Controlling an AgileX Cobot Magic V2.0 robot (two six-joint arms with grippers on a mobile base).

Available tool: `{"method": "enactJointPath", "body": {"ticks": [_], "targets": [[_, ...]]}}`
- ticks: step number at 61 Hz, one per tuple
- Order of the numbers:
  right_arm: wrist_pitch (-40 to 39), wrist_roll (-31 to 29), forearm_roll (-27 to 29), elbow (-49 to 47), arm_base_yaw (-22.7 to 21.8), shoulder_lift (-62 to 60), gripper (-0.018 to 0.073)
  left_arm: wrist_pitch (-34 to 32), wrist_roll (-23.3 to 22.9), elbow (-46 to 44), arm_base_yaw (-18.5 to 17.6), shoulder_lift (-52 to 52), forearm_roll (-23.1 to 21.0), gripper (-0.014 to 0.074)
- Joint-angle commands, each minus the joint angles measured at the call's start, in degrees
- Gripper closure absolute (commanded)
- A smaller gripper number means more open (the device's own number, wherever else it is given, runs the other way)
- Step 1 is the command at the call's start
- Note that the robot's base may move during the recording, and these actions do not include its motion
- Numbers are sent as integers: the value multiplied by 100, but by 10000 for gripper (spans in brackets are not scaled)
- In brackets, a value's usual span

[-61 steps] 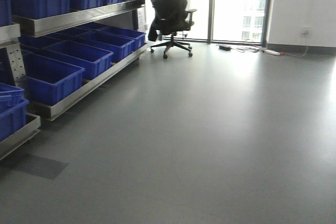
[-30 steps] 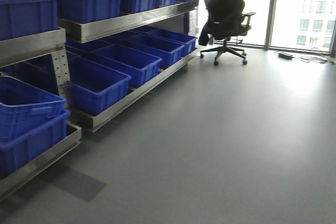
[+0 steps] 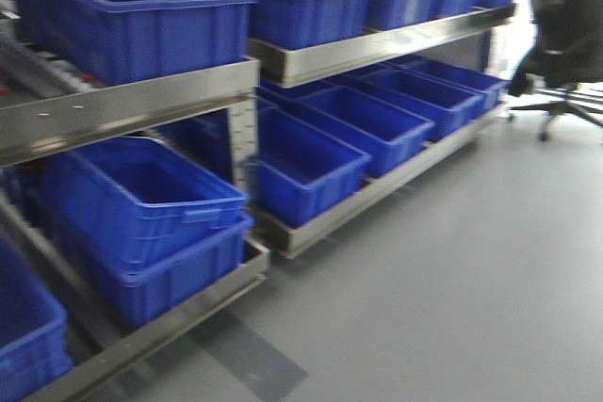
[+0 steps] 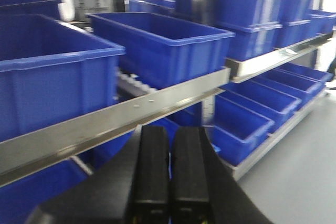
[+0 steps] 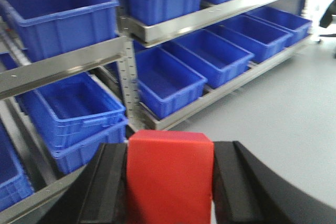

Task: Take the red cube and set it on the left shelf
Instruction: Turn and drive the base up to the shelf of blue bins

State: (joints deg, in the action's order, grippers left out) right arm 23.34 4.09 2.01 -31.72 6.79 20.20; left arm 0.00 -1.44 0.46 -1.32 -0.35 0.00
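Shelf, front view: the left shelf [image 3: 141, 105] is seen across the frame from 9 to 1 o'clock, its steel tiers loaded with blue crates [image 3: 141, 200]. No arm and no cube are shown in this view.
Chair, front view: an office chair [image 3: 565, 35] is found at 2 o'clock on the grey floor [image 3: 452, 308], well apart from the near tiers.
Gripper, left wrist view: the left gripper [image 4: 169, 174] is shown at 6 o'clock, its fingers pressed together with nothing between them.
Rail, left wrist view: a front rail [image 4: 131, 114] of the shelf is seen running from 8 to 3 o'clock beyond the fingertips, with crates seated above it at 12 o'clock.
Cube, right wrist view: the red cube [image 5: 169, 166] is pinched at 6 o'clock between the fingers of the right gripper [image 5: 169, 192], apart from the shelf.
Tiers, right wrist view: crates and rails are spread from 9 to 2 o'clock, ahead of the cube.
Done: the pick is judged complete, since the cube is carried off any surface.
Left: the placing is judged not yet done. The cube is to be brought onto a tier and let go, and the intended spot cannot be told.
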Motion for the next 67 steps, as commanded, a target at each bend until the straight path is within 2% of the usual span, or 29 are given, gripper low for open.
{"method": "enactJointPath", "body": {"ticks": [1,67], "targets": [[-479,-38,-42,-170,-13,74,503,-495,1,141,10,-82,0,495],[-479,-38,-42,-170,-13,74,503,-495,1,141,10,-82,0,495]]}}
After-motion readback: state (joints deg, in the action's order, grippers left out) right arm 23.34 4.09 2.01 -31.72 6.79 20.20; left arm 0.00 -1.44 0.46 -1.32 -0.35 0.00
